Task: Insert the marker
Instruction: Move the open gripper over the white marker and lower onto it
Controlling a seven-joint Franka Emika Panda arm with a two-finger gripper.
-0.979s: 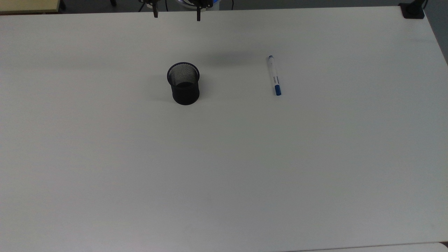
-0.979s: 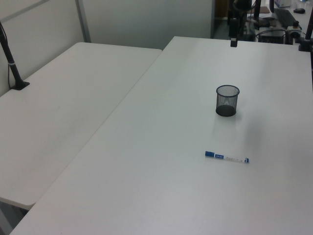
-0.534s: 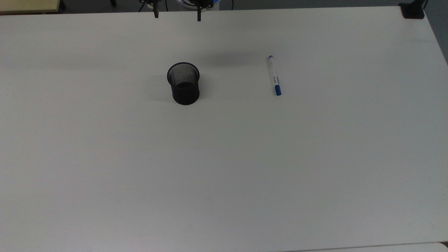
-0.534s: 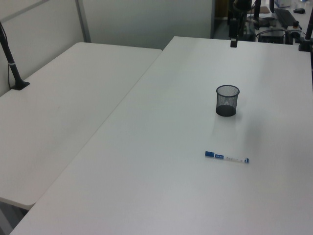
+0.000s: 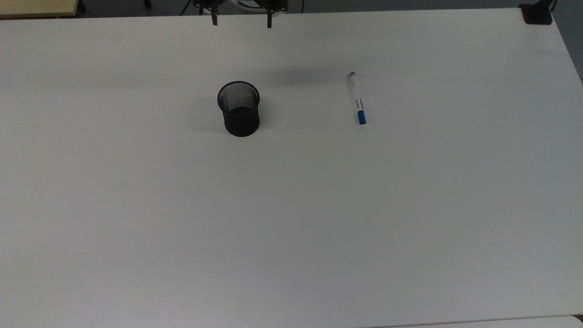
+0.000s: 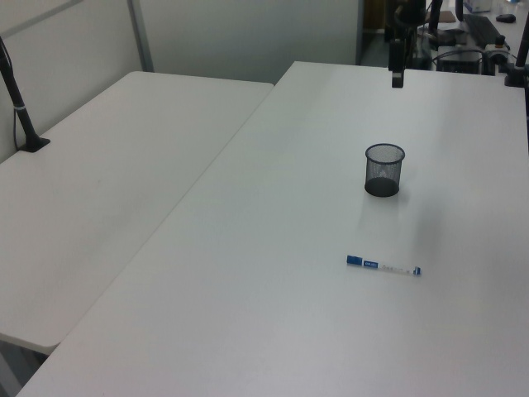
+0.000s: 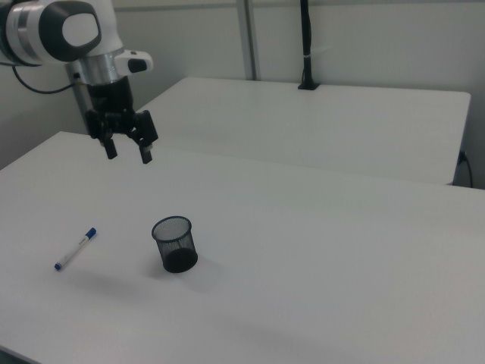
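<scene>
Pretty much nothing is done yet: the slim white marker with the blue cap (image 5: 356, 98) is left lying flat on the white table (image 5: 291, 218), well apart from the black mesh cup (image 5: 238, 108), and the two-finger gripper (image 7: 127, 150) is held high, spread wide and empty.

White-shelled arm (image 7: 64, 30) (black joint bands), black fingers (image 7: 144, 152).

Top view: cup (image 5: 238, 108) upright on table (image 5: 291, 218); marker (image 5: 357, 98) flat, well apart at top view's right; pincer (image 5: 241, 21) spread wide above table's far edge, nearer cup.
</scene>
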